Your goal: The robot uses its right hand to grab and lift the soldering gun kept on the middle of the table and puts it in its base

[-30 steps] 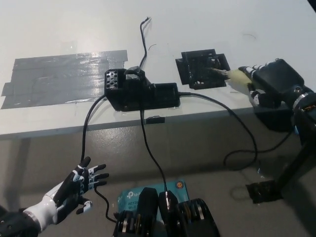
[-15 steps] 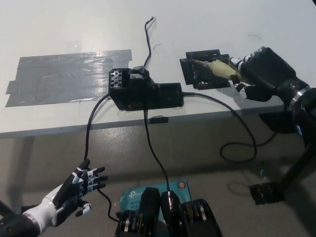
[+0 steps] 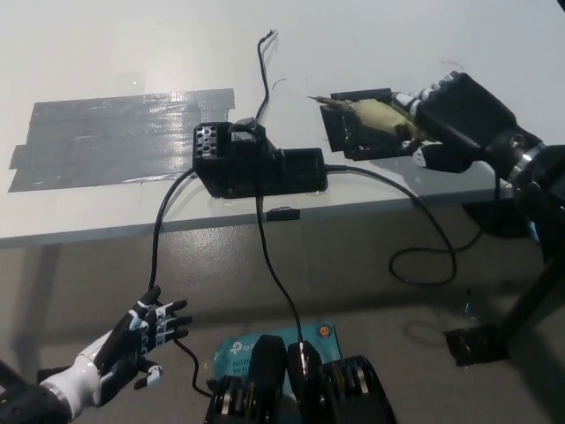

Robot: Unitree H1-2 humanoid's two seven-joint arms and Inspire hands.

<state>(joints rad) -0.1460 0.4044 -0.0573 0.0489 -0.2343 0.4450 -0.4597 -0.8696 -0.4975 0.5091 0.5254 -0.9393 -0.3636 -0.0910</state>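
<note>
A teal box (image 3: 265, 340) on the floor, below the table's near edge, carries the only print in view. Its white logo looks like "tp-link", partly hidden and blurred. The smaller lines under the logo are too small to read.

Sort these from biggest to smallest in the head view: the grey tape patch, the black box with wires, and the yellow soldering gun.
1. Grey tape patch
2. Black box
3. Soldering gun, partly hidden in the right hand
</note>
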